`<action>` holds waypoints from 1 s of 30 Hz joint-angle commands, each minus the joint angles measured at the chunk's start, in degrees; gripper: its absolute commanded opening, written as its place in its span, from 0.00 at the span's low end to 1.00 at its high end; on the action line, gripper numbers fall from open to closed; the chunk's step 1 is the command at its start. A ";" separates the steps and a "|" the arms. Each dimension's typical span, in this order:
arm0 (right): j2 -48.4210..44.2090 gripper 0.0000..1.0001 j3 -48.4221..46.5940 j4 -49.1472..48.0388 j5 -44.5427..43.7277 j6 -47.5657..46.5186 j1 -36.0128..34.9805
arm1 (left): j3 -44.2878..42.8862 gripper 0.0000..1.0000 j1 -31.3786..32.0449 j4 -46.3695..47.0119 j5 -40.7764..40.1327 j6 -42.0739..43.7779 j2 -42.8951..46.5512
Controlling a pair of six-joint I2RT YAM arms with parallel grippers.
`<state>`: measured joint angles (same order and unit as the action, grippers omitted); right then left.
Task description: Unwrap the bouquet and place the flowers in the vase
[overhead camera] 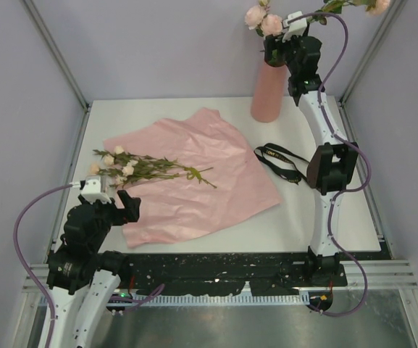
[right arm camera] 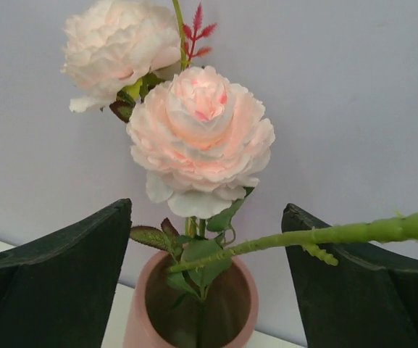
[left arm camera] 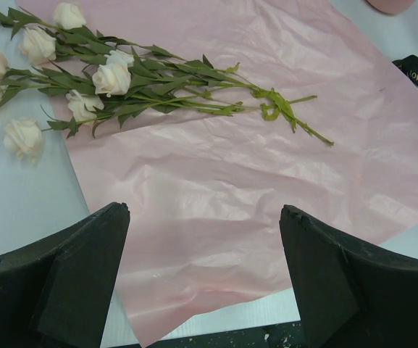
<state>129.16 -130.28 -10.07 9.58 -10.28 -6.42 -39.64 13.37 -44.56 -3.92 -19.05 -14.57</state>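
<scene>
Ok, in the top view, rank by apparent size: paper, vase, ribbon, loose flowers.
1. Paper, by far the largest.
2. Loose flowers, long but thin.
3. Vase and ribbon: similar spread here, and the vase stands farther back, so I won't rank them.

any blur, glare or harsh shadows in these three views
Top view: even soft light, faint shadows, slight sheen on the creased pink paper. Left wrist view: loose flowers sharp, palest blooms nearly washed out, left gripper just dark shapes. Right wrist view: rose crisp, vase mouth in shadow, no glare.
</scene>
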 commanded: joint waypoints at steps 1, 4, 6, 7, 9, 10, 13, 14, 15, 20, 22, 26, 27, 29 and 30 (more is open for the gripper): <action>-7.69 0.83 1.34 4.17 -3.25 -7.46 -1.93 | -0.35 0.89 -0.01 0.96 0.23 0.33 -0.64; -9.80 0.63 1.43 5.41 -5.36 -8.44 -2.02 | -0.35 0.89 -0.09 1.05 0.58 0.33 -1.08; -10.68 0.53 1.78 5.41 -7.29 -8.70 -1.85 | -0.44 0.89 -0.09 0.96 0.58 0.33 -0.99; -10.95 0.50 1.52 5.41 -7.65 -8.79 -1.85 | -0.44 0.89 -0.09 0.96 0.50 0.33 -1.08; -11.65 0.39 1.52 5.49 -6.87 -9.14 -1.76 | -0.44 0.89 -0.09 0.96 0.50 0.24 -0.81; -11.74 0.35 1.43 5.58 -6.08 -9.40 -1.76 | -0.35 0.89 -0.09 0.96 0.41 0.33 -0.64; -11.57 0.29 -0.06 7.42 -4.23 -9.67 -1.58 | -0.35 0.89 -0.09 0.87 0.41 0.24 -0.46; -11.48 0.26 -0.41 8.65 -3.79 -10.02 -1.58 | -0.35 0.89 -0.09 0.96 0.23 0.24 -0.37; -11.39 0.24 -1.02 9.53 -3.35 -10.37 -1.58 | -0.35 0.89 -0.09 0.87 0.32 0.24 -0.46; -13.49 0.22 -0.07 13.67 -2.21 -11.07 -1.50 | -0.35 0.89 -0.09 0.96 0.41 0.24 -0.37; -14.11 0.21 0.38 13.93 -1.41 -11.07 -1.50 | -0.35 0.89 -0.09 1.05 0.58 0.24 -0.37; -13.41 0.20 -1.90 16.91 -1.41 -10.11 -1.32 | -0.35 0.89 -0.09 1.05 0.67 0.24 -0.37; -12.98 0.20 -2.87 18.31 -1.41 -9.58 -1.23 | -0.35 0.89 -0.09 1.05 0.58 0.24 -0.46; -12.01 0.20 -4.18 21.12 -1.41 -9.49 -0.97 | -0.35 0.89 -0.09 1.05 0.50 0.24 -0.37; -11.40 0.20 -4.80 22.10 -1.67 -9.32 -0.97 | -0.27 0.89 -0.09 1.05 0.50 0.24 -0.37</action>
<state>119.83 -130.76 6.76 7.86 -20.38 -8.05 -39.64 13.37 -44.53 -3.86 -19.07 -15.11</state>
